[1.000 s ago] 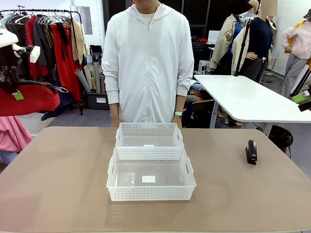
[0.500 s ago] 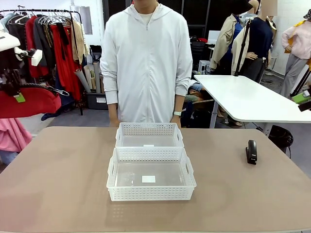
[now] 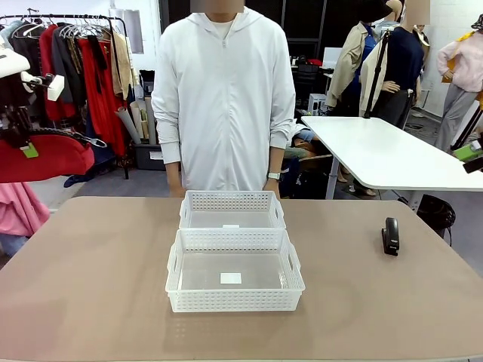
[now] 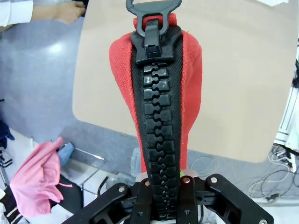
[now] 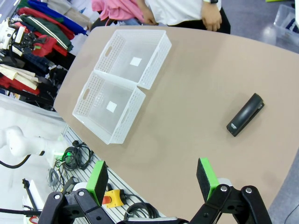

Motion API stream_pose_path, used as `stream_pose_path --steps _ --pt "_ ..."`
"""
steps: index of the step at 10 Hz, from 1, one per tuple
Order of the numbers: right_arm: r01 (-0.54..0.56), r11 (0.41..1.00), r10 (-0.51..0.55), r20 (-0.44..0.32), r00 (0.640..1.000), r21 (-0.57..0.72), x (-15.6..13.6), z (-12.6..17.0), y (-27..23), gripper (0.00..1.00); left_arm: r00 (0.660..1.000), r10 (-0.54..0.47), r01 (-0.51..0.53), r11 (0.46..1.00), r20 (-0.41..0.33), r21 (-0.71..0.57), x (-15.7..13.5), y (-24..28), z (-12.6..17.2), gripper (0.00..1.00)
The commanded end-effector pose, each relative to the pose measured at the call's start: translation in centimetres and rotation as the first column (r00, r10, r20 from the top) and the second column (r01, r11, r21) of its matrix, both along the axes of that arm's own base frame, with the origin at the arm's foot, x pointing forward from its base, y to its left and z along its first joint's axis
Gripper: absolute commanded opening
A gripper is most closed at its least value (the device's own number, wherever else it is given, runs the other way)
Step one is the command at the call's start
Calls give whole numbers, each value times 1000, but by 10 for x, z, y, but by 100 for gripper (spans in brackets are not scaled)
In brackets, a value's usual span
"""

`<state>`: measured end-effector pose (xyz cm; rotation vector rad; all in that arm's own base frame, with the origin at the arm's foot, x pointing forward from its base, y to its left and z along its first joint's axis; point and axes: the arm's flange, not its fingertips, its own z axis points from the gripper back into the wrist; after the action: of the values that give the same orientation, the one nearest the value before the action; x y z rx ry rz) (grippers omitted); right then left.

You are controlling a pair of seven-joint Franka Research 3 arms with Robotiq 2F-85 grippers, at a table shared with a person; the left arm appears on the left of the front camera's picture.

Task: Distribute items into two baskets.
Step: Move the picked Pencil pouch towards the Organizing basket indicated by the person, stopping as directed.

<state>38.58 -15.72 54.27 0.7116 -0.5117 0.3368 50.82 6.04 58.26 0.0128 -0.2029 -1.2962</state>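
We have our left end effector (image 4: 161,189) clamped on the red pouch (image 4: 190,79) (zipper running up the frame). In the front view it hangs at far left, the two baskets (image 3: 234,300) mid-frame to its right. Our right end effector (image 5: 154,179) gapes wide, the stapler (image 5: 245,114) upper right of it in its wrist view.

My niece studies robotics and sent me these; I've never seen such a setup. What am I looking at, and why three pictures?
It is a robot with two arms at a brown table, facing a person in a white jacket. The wide picture comes from a fixed camera between the arms; the other two come from cameras on the wrists, looking along each gripper. On the table stand a near basket and a far basket, both white, and a black stapler. The left gripper is shut on a red zipped pouch; the right gripper is open, holding nothing.
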Motion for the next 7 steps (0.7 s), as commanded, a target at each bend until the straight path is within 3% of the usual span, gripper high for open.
stream_pose_path --steps 1,7 --pt "-1 1000 1 12 1000 1 0 1 2 100 1000 15 -15 1000 3 -1 -2 0 3 0" --pt "-1 1000 1 12 1000 1 0 1 2 100 1000 15 -15 1000 3 -1 -2 0 3 0"
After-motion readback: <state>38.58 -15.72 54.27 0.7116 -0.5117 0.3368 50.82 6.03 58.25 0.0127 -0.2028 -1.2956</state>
